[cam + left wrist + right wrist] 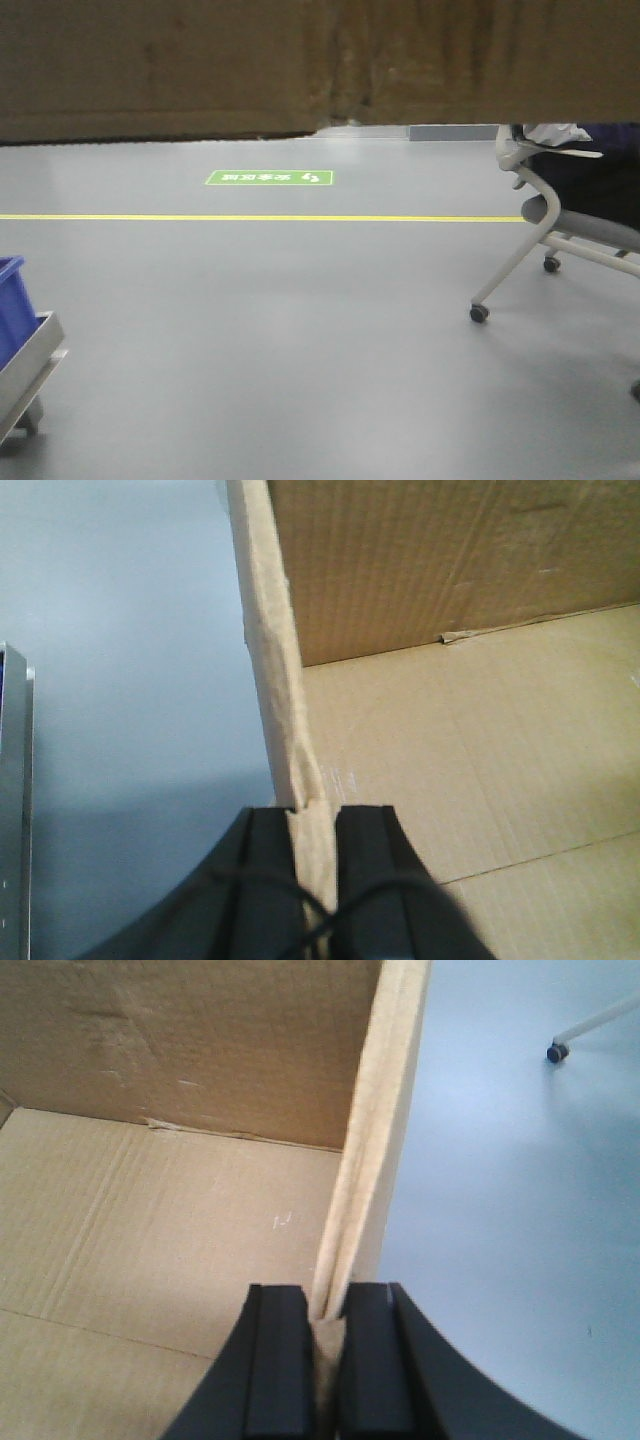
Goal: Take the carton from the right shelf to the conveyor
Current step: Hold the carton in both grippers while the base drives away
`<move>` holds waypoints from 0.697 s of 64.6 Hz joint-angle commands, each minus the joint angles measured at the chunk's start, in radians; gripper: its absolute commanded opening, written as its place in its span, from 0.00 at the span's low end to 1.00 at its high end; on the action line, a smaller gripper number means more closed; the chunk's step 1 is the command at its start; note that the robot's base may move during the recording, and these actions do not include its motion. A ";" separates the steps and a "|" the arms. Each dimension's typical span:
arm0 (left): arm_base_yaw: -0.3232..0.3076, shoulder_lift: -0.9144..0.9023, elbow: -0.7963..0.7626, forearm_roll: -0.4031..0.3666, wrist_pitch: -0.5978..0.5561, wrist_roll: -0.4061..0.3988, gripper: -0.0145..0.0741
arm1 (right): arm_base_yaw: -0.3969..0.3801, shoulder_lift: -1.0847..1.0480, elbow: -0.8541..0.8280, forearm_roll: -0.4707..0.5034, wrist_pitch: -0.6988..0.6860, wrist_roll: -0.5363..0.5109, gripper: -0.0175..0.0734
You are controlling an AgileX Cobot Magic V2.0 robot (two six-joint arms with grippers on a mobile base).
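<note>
Biggest thing first: the carton [200, 60] is held up off the ground. It fills the whole 12 o'clock band of the front view, and mostly grey floor [300, 330] is seen beneath it. No shelf or conveyor is shown in any view, so the load is probably mid-carry and the drop-off point can't be judged.

That blocked view is the main worry. Anything ahead at carton height is hidden, so the box could be driven into something unseen.

Next down: an office chair [560, 220] is parked at 3 o'clock, and a blue bin [12, 300] sits on a metal trolley [35, 370] at 8 o'clock. Either could be clipped if the base is swung wide.

Then the grip itself. The carton is open-topped and looks empty, and it's carried only by its two thin side walls. The left gripper [318, 822] is clamped shut on the left wall's top edge at 6 o'clock in its wrist view. The right gripper [325, 1302] is pinched onto the right wall the same way.

The cardboard is already seen bowed and crumpled right above both pinches. If the arms are pulled apart, pushed together or moved unevenly, a wall could be folded or torn. The box could then be dropped or left hanging from one side.
</note>
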 commanded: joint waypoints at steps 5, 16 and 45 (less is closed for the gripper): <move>-0.005 -0.013 -0.005 0.032 -0.011 0.008 0.14 | -0.004 -0.007 -0.003 -0.031 -0.054 -0.022 0.12; -0.005 -0.013 -0.005 0.032 -0.011 0.008 0.14 | -0.004 -0.007 -0.003 -0.031 -0.118 -0.022 0.12; -0.005 -0.013 -0.005 0.032 -0.011 0.008 0.14 | -0.004 -0.006 -0.003 -0.031 -0.360 -0.022 0.12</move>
